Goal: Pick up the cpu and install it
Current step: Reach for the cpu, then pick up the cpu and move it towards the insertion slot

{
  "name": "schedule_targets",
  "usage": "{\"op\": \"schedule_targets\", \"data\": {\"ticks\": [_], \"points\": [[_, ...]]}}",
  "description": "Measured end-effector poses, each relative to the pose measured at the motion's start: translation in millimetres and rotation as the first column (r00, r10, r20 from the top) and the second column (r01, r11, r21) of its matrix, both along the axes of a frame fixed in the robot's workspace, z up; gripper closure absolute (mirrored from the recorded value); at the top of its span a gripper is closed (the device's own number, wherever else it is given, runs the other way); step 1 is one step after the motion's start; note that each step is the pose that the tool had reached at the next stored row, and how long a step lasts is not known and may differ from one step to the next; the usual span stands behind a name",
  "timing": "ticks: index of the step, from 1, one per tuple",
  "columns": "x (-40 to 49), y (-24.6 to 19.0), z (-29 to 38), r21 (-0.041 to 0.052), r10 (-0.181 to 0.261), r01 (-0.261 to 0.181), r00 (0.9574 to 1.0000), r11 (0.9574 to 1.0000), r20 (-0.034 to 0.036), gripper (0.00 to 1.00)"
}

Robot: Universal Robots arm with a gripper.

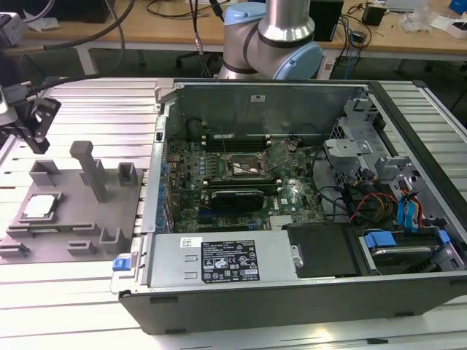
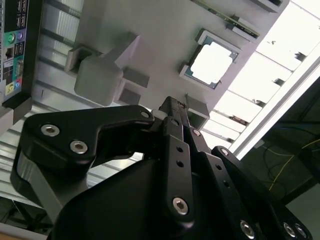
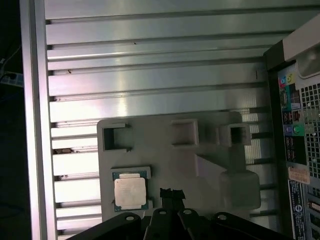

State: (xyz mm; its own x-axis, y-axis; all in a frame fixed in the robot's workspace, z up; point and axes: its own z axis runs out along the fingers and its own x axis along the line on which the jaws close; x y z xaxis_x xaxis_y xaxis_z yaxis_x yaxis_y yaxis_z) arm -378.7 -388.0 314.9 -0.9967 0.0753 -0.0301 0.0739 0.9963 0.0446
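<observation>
- Nearest me: one slotted table (image 1: 66, 306) carrying one open computer case (image 1: 292, 299). One grey fixture plate (image 1: 80, 219) sits just beside the case, on the exterior view's left.
- One cpu (image 1: 40, 206) lies flat in a shallow recess about midway along the fixture plate's edge, on the side away from the case. Untouched.
- Handling, my guess: light, thin and stiff. The smooth metal top is likely slippery and the underside fragile. Best taken by two opposite rim edges, not pressed on the top face.
- One gripper (image 3: 171, 192) hovers over the fixture plate, near the cpu but apart from it. Fingers (image 2: 176, 117) are together and hold nothing.
- Further in: one socket (image 1: 248, 169) on the case's board. It looks open, but that's hard to be sure of.
- Farthest: one arm base (image 1: 277, 36), behind the case's back wall.
</observation>
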Motion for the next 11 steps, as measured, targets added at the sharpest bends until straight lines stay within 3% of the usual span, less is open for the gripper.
{"op": "schedule_targets", "data": {"ticks": [4, 11], "points": [[-5.7, -1.7, -5.1, 0.0001, 0.000, 0.000, 1.0000, 1.0000, 0.0001, 0.89], [-6.0, -1.7, -5.6, 0.0000, 0.000, 0.000, 1.0000, 1.0000, -0.0001, 0.89]]}}
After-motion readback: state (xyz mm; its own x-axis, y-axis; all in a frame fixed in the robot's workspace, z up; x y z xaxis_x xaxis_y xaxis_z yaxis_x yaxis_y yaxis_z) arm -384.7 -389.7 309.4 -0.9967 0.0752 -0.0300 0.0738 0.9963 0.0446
